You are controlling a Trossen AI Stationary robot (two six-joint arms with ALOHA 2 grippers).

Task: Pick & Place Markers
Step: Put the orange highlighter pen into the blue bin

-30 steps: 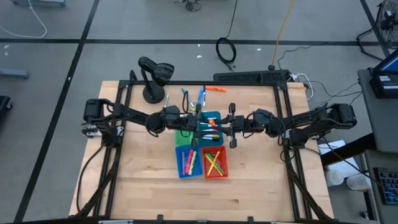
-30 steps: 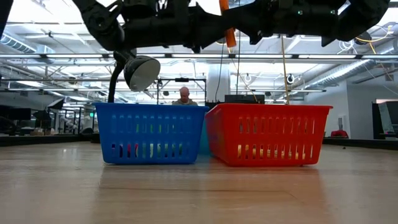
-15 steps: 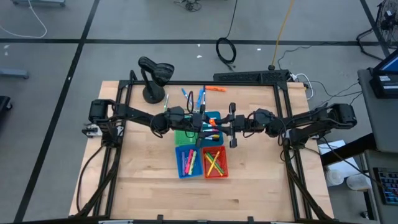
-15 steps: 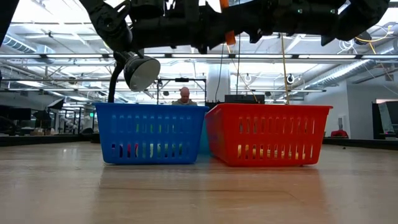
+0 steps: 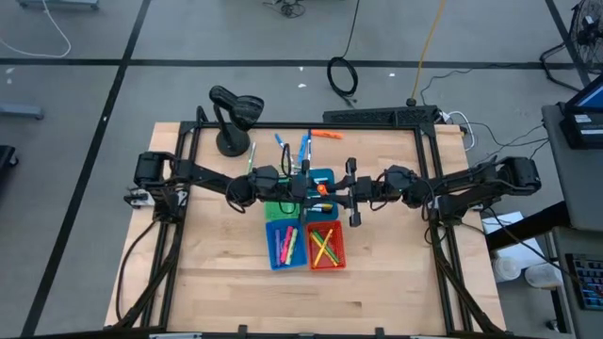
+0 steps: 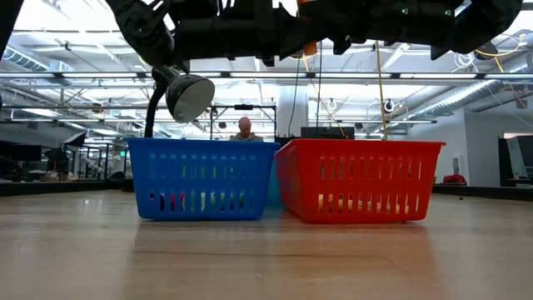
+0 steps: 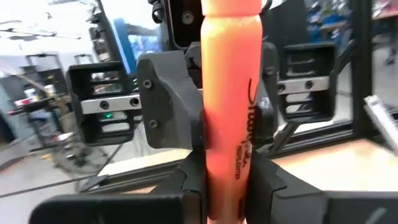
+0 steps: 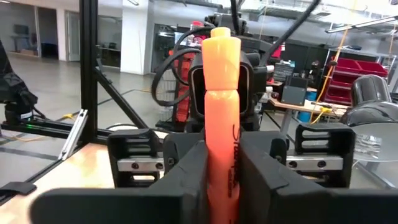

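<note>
Two robot arms meet above coloured bins, both gripping one orange marker.

High view: the left gripper (image 5: 300,185) and right gripper (image 5: 332,189) face each other over the teal bin (image 5: 323,176) at the middle of the table (image 5: 226,264), with the orange marker (image 5: 321,188) between them; a blue bin (image 5: 285,243) and a red bin (image 5: 326,247) nearer the front hold more markers, and several lie loose at the far edge. Low view: both arms hang above the blue bin (image 6: 202,177) and red bin (image 6: 358,179); a person sits far behind. Left wrist view: the left jaws are clamped on the upright orange marker (image 7: 229,106), the right gripper (image 7: 205,93) just behind it. Right wrist view: the right jaws are clamped on the same marker (image 8: 222,112).
</note>
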